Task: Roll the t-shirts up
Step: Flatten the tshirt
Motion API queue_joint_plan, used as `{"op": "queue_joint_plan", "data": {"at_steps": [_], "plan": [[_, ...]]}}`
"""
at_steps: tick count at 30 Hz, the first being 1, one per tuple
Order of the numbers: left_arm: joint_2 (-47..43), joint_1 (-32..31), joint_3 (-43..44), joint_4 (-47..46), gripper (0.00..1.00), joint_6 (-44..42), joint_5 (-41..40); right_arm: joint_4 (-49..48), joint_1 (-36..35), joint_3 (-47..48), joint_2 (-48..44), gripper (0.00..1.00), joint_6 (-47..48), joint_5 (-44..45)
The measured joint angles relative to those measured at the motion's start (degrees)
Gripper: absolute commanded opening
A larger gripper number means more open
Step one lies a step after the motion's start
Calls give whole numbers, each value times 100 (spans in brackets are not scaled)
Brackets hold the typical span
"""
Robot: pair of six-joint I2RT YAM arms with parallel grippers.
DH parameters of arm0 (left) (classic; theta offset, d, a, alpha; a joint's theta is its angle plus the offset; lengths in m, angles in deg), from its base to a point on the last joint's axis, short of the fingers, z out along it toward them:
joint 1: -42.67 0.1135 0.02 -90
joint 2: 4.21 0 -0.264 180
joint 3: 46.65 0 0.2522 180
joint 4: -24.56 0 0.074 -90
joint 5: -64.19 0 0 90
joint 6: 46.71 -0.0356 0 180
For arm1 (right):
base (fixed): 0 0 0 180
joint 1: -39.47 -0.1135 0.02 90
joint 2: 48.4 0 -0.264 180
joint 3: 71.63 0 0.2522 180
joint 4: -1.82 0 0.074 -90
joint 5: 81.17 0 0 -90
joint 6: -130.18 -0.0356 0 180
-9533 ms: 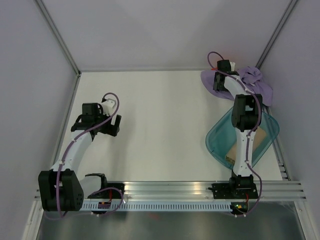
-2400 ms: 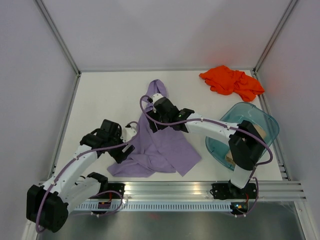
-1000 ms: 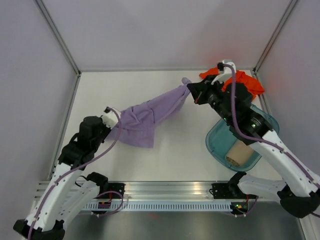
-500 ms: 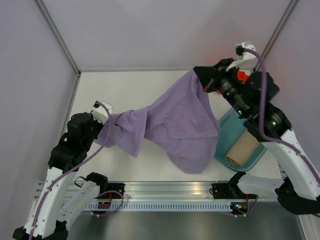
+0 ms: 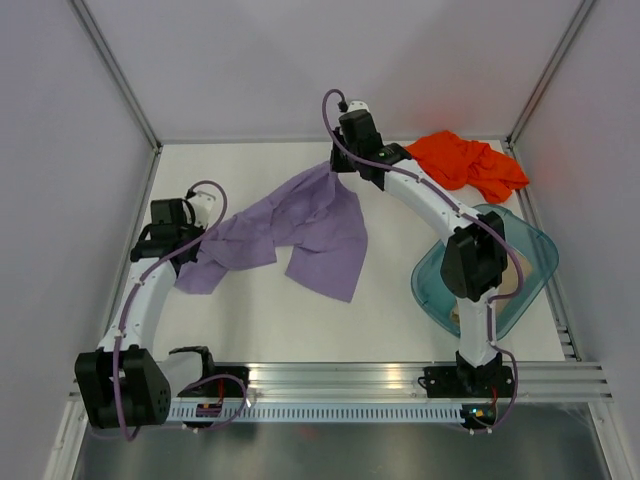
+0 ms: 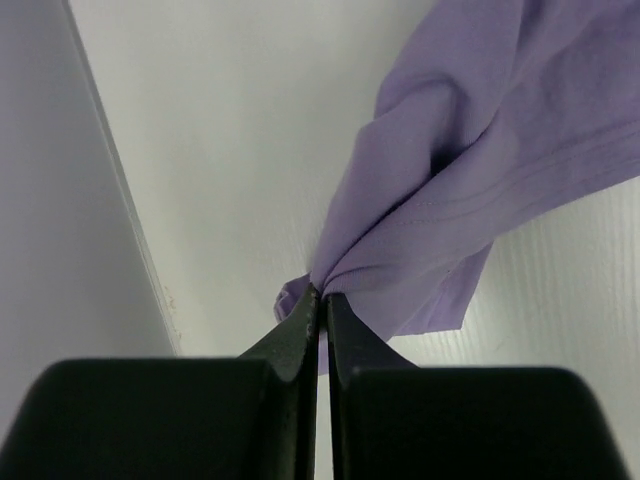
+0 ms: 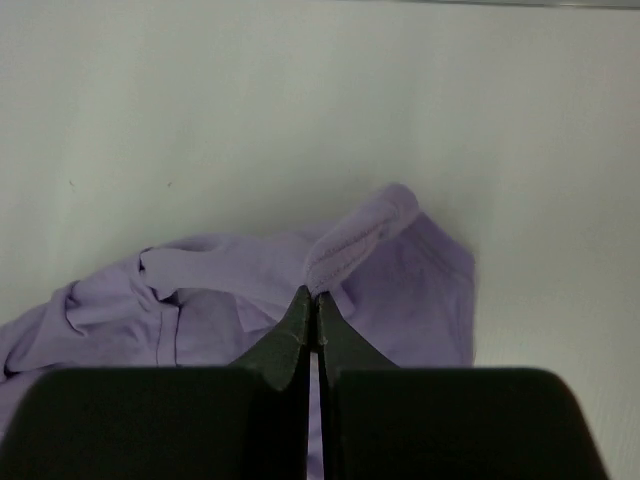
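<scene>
Now, bench [image 5: 250, 320]: half a second ago the lavender shirt hung in the air between two raised arms. It has since come lower, but still hangs between them.
Lavender t-shirt [image 5: 300, 225]: I see it spread in a slanted band from left-centre towards the far middle. One flap trails towards me and there are plenty of folds. It is not flat yet, and no roll has been started.
Teal tub [image 5: 535, 255]: it sits on the right side, partly behind the right arm and well apart from the lavender cloth.
Orange t-shirt [image 5: 465, 165]: it is crumpled in the far right corner, untouched, just beyond the tub.
Beige t-shirt [image 5: 457, 317]: only a tan sliver shows inside the tub. I cannot tell its shape.
Right pincer [image 7: 312, 292]: it has swung from far right to far middle and dropped partway. Its jaws are closed tight on a ribbed hem at the shirt's far end. I cannot tell whether that is collar or sleeve.
Left pincer [image 6: 320, 292]: it has also lowered and is clamped on a bunched edge at the left end, close to the side wall.
Meaning for the task: I judge the lay-down not yet done. Smoothing comes after that, then rolling, and the orange shirt is still waiting.
</scene>
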Motion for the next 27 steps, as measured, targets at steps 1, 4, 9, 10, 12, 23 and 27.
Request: {"op": "queue_joint_plan", "data": {"at_steps": [1,4,9,10,12,23,27], "plan": [[50,116,0,-94,2,-2,59,55,0,2,85,0,-13,-7],[118,295,96,-323,2,-4,76,184,-15,356,111,0,-2,0],[393,400,737,-610,2,-2,66,264,-35,2249,170,0,144,7],[420,413,894,-669,2,0,63,181,-22,2452,120,0,155,-9],[426,420,1180,-778,2,7,61,-26,63,2577,-151,0,144,-74],[175,420,590,-1460,2,26,319,-1711,748,-3233,-3309,0,-549,-433],[498,483,-72,-1606,12,-68,310,-1921,664,-5176,-3613,0,-984,-623]]}}
